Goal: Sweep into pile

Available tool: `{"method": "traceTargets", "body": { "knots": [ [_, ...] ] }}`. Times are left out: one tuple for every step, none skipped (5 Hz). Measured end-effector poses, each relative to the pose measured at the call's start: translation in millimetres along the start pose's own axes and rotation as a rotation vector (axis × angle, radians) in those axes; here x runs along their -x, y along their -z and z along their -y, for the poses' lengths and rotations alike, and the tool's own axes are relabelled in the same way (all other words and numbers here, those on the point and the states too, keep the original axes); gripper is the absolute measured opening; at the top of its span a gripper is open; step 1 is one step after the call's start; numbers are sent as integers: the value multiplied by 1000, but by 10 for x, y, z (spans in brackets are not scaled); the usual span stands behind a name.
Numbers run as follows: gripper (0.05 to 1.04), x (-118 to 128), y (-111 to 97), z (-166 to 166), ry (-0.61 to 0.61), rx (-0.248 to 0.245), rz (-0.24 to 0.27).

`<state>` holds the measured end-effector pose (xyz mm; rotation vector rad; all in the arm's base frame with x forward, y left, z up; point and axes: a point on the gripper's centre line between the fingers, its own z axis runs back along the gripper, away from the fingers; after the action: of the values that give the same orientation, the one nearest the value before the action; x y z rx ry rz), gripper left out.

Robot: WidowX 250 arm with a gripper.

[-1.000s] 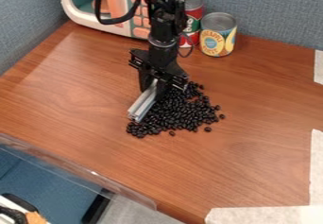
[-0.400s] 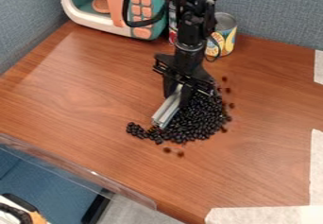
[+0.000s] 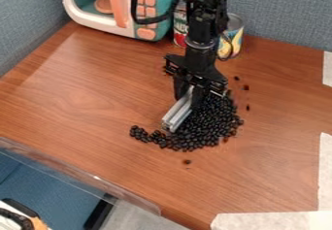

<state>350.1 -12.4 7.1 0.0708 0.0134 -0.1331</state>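
While the gripper (image 3: 189,94) hangs over the table (image 3: 84,103), its fingers are closed on a grey bar (image 3: 178,112) slanting down-left from them; black beans (image 3: 207,124) piled just below and right of the fingers, beside the bar, thin trail running left past its lower end, few strays further right; cans (image 3: 232,35) and toy microwave (image 3: 123,29) behind the fingers

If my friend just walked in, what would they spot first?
Probably the heap of little black beans near the middle of the table. The robot's black hand holds a silver bar at its left side. Next, maybe the teal-and-orange toy microwave at the back left.
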Motion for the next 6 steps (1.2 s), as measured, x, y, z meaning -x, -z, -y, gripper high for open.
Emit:
{"method": "traceTargets", "body": {
  "knots": [
    [364,-17,-146,-151,-10,9,26],
    [364,-8,-250,-474,-29,7,45],
    [364,-111,-383,-811,-41,-20,96],
    [364,-152,-257,-1129,-65,-42,66],
    [364,-257,-106,-1260,-57,-56,44],
    [364,-362,35,-1312,-54,-62,16]
  ]
}}
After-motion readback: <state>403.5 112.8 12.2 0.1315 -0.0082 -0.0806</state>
